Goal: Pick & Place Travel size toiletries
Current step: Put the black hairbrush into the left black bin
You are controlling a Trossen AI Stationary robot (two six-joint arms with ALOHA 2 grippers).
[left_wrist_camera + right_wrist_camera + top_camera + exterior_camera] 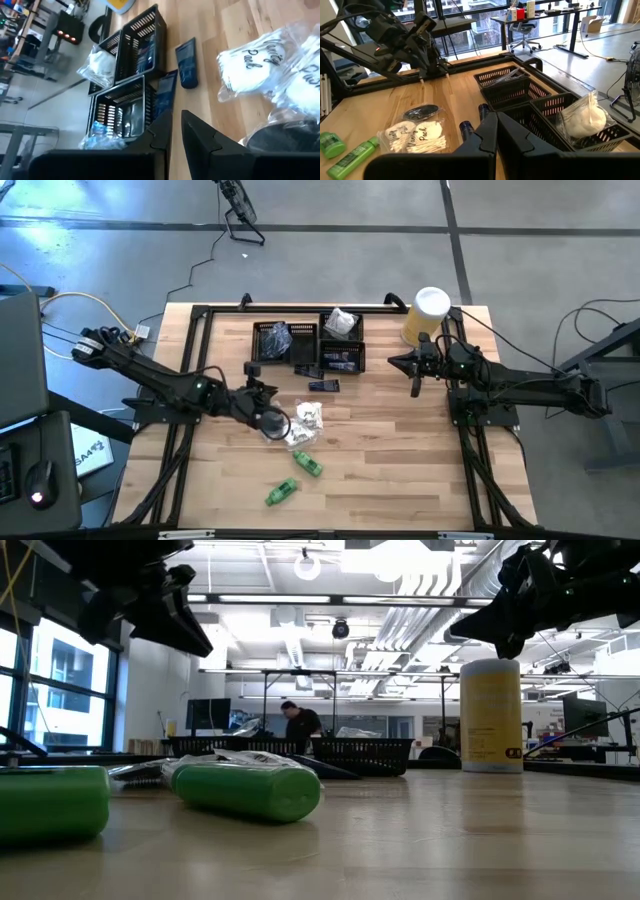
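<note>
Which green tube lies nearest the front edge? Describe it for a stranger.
From the black mesh trays at the table's back, come forward past the white sachets. Two green tubes lie beyond; the front green tube is the farther one, alone near the edge.

Bright ceiling lights glare overhead; near green tubes (250, 790) blur.

Open-plan lab or office; exposed ceiling ducts (420, 580); desks (545, 15); office chair (520, 31); large windows (465, 20)

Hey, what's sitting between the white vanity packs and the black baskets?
Two dark blue tubes lie on the bare wood between the white vanity packs and the black baskets, clearest in the high view.
</note>
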